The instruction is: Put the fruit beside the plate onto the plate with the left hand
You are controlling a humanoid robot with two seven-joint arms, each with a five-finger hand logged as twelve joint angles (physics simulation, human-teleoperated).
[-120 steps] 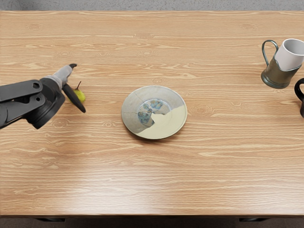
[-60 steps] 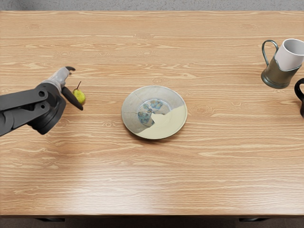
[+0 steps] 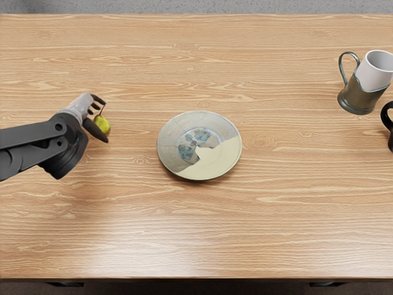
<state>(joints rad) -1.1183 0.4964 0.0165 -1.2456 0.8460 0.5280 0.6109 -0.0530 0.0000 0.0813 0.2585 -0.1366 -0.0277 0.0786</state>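
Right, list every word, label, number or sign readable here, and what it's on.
None can be read.
The plate carries only a blue painted motif, no letters.
The grey mug, white cup, black mug and pear show no label or mark.

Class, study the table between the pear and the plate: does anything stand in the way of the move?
Nothing visible does. Only bare table lies between the pear and the plate; the mugs stand far off at the right edge.
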